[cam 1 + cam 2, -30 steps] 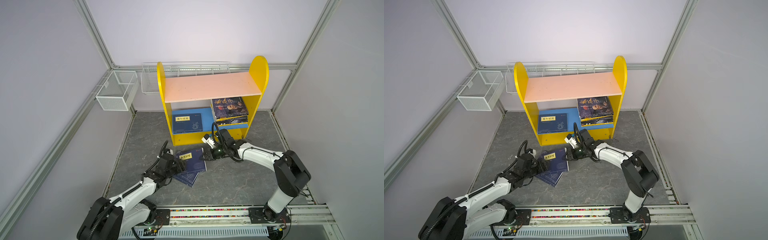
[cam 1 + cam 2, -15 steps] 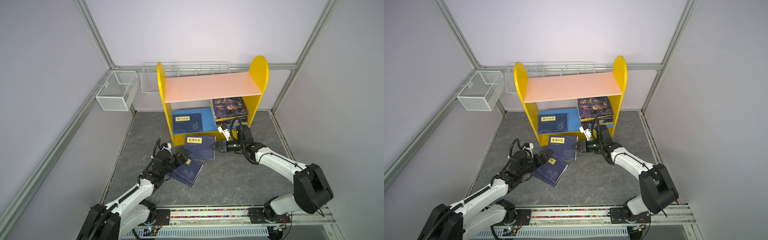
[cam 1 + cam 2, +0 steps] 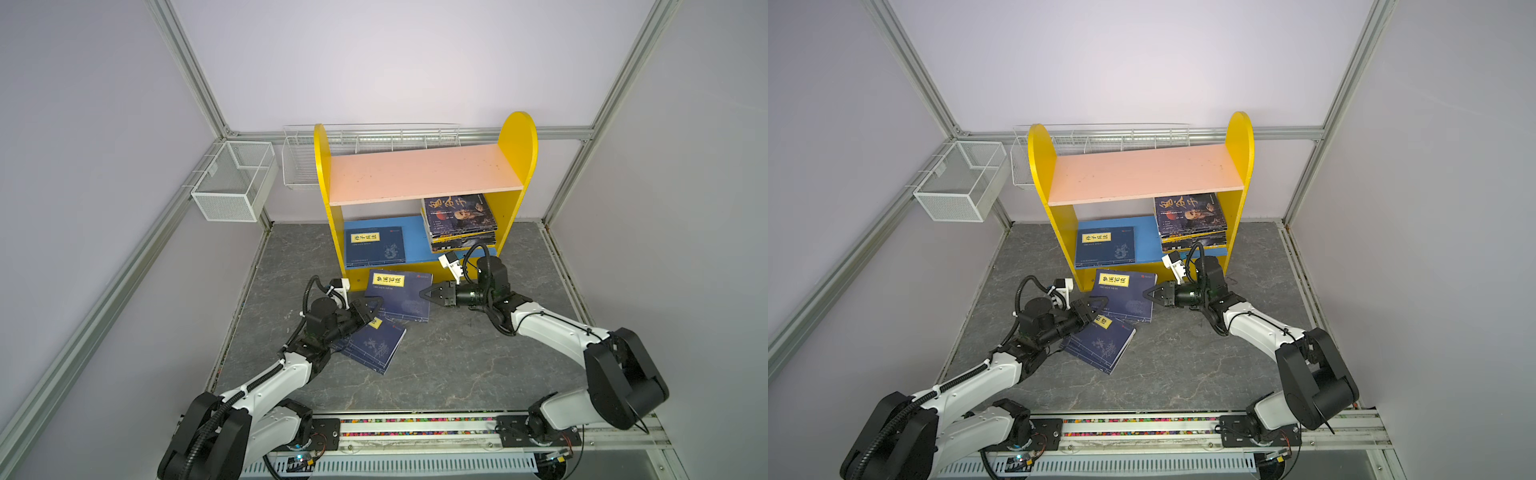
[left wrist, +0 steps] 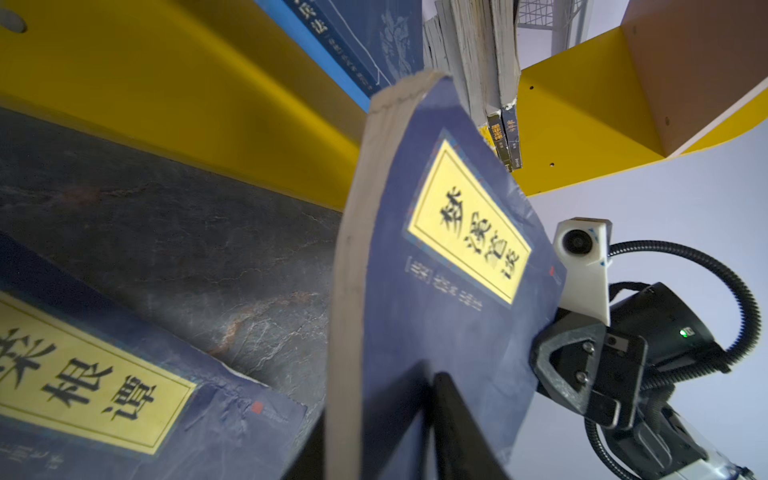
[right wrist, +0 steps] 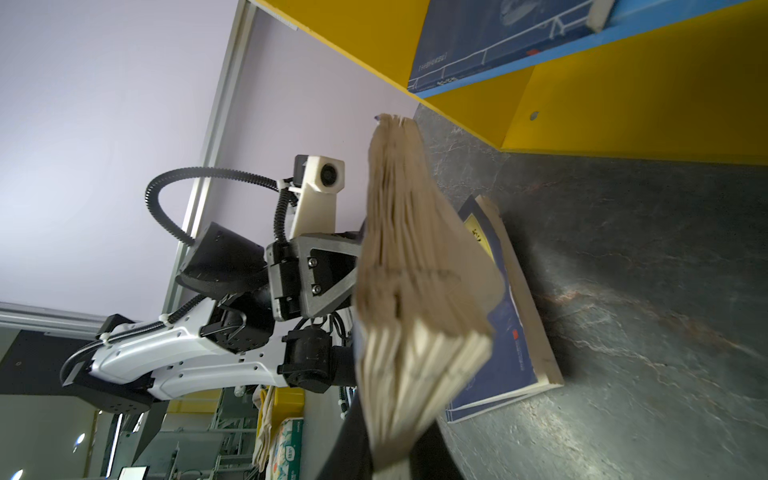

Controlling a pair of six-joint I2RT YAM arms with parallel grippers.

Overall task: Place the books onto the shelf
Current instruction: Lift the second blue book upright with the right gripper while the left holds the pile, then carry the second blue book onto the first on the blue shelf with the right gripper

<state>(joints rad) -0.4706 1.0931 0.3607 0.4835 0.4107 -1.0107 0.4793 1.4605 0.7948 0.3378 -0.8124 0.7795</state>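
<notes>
Robotics lab test cell, plain lilac panels in aluminium framing, robot arms on a front rail, stone-look worktop

In both top views the left gripper covers part of the yellow label on the floor book, so the title is incomplete. The pink upper board hides the rear of the blue lower board. The lower books in the stack show edges only, and their count cannot be determined. In the right wrist view the raised navy book is blurred, shows page edges only and conceals the left gripper's tips. In the left wrist view the picture's edge cuts off the floor book.
</notes>
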